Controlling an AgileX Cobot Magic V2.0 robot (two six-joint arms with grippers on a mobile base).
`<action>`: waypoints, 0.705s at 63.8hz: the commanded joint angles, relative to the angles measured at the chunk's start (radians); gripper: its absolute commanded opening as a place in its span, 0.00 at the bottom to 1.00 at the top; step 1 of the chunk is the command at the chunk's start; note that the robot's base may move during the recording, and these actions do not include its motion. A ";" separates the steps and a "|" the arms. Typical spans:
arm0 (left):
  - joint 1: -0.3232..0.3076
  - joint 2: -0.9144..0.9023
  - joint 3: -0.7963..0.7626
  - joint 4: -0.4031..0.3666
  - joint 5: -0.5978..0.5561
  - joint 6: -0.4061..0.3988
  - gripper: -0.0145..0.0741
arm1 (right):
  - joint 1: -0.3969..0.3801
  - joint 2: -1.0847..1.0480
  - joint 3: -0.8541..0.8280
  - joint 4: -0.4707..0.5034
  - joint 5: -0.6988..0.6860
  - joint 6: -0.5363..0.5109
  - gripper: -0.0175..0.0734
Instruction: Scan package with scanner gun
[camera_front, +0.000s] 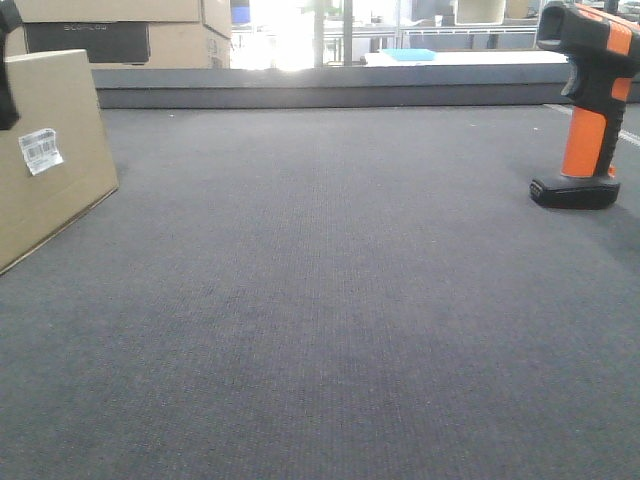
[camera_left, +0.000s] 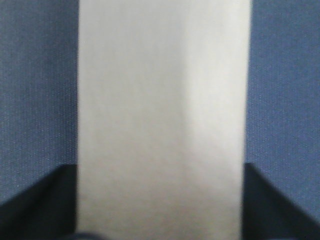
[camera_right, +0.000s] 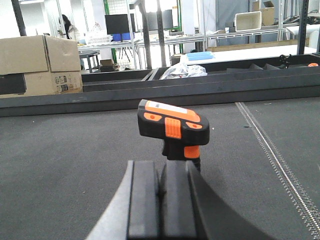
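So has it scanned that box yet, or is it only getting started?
Early days. Already done, apparently: the package is tilted, one edge off the mat, with a pale blurred surface filling the left wrist view between dark fingers, so the left gripper seems to hold it. In hand: the right gripper sits behind the scanner gun, which stands ungrasped. Left: grasping it, aiming at the barcode label.

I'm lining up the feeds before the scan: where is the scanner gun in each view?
Exterior front-facing: the scanner gun stands upright at the far right edge, foot on the grey mat.
Left wrist-mounted: not in it; a blurred pale box face fills the picture.
Right wrist-mounted: centre, just beyond the right end effector.
Shared landmark: the stacked cartons at upper left, also in the right wrist view.
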 joint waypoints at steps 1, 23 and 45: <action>-0.002 -0.005 -0.005 0.006 -0.002 0.000 0.84 | 0.001 -0.006 0.000 -0.005 -0.014 -0.009 0.01; -0.002 -0.061 -0.142 0.006 0.096 -0.015 0.76 | 0.001 -0.006 0.000 -0.005 -0.052 -0.009 0.01; -0.002 -0.293 -0.121 0.000 0.105 -0.089 0.61 | 0.001 -0.006 0.000 -0.005 -0.052 -0.009 0.01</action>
